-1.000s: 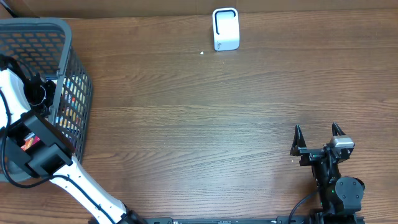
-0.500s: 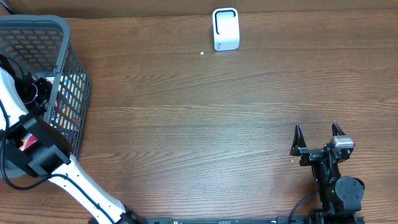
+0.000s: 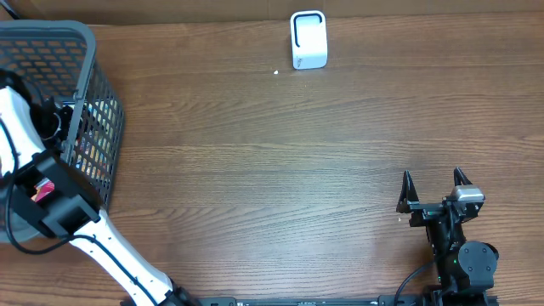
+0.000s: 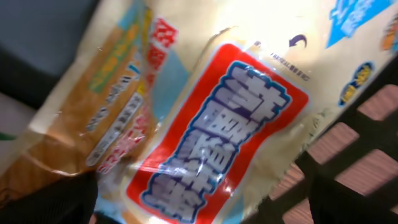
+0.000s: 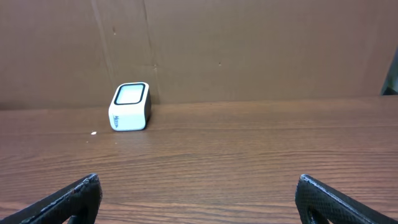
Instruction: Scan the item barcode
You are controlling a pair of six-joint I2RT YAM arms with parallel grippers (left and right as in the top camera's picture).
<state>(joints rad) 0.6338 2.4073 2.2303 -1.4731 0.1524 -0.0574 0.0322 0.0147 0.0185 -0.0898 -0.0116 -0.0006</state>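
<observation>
Your snack packet [image 4: 211, 124] lies in the wire basket [image 3: 51, 38] at the tabletop's left edge, with the left arm [image 3: 25, 127] reaching in. You cannot tell how the left fingers stand. Your right fingers [image 3: 406, 185] are spread apart by the near right corner.

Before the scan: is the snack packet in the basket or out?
In the basket: the snack packet lies by its mesh wall.
</observation>
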